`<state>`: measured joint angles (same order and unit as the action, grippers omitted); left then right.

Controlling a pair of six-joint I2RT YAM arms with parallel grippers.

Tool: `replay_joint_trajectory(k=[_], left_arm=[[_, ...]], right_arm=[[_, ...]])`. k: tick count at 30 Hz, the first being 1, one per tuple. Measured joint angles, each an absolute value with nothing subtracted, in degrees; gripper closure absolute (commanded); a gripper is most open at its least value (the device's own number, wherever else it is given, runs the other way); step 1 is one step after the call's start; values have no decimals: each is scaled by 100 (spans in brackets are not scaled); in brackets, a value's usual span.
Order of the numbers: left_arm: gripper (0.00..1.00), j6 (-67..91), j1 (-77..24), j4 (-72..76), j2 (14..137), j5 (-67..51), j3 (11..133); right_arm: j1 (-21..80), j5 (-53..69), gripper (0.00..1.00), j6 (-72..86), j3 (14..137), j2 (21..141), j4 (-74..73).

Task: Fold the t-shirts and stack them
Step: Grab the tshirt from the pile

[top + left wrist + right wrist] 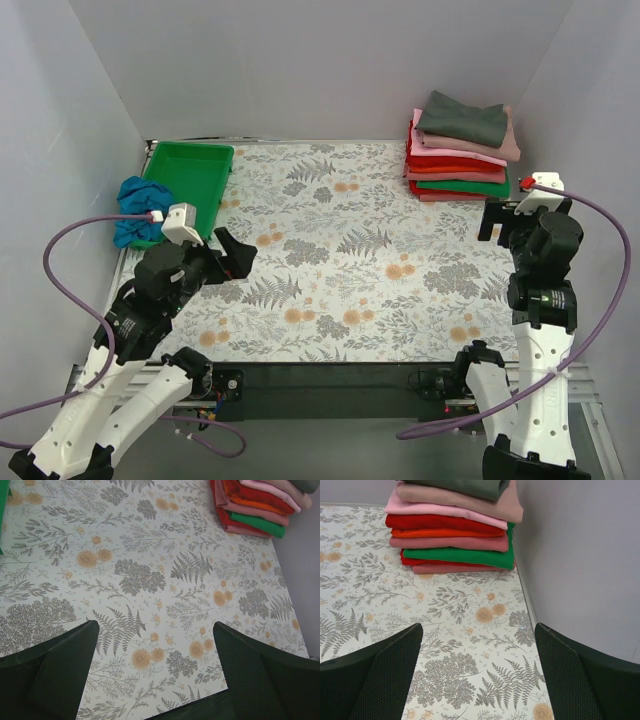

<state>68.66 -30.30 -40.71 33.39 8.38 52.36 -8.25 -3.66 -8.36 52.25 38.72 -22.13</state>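
The left gripper [155, 630] hangs above the patterned table [330, 290] with its jaws fully apart, holding nothing. The right gripper [477, 630] is likewise wide open and empty, facing the folded stack [462, 150] in the far right corner, with a grey shirt on top. The teal-blue t-shirt [135, 212] lies crumpled against the green tray [195, 165] at far left.

The top camera looks down from high behind the near edge and takes in the whole table [330, 300]. The left wrist camera looks across it from farther away, the right one from near; all three share the stack [452, 535].
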Motion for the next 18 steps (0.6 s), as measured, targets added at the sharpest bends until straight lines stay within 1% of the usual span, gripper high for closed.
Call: replay_joint_trajectory(k=[2,5,9,13,16,17,18], left_arm=[[2,6866,-3030,-4064,3356,834,5194],[3,6908,-3030,-3981,3420,832,5131],[3,7004,-3030,-3817,3618,882,5096],[2,7061,-2928,-3723,4119,1153,5109],[2,7050,-2392,-3684,4604,1100,5207],[2,7035,-1966,-3662,4794,882,5295],[4,7032,-1483,-3562,4989,598,5365]], right_arm=[[-825,-259,2,-843,5203,3913,-2202],[-825,250,2,-1041,5190,4012,-2217],[-838,1566,2,-1594,5140,4108,-2359],[-836,2842,2,-2021,4845,4320,-2412],[-834,3548,3,-2206,4473,4541,-2401],[-836,3747,2,-2252,4327,4648,-2394],[-836,3913,2,-2281,4185,4724,-2386]])
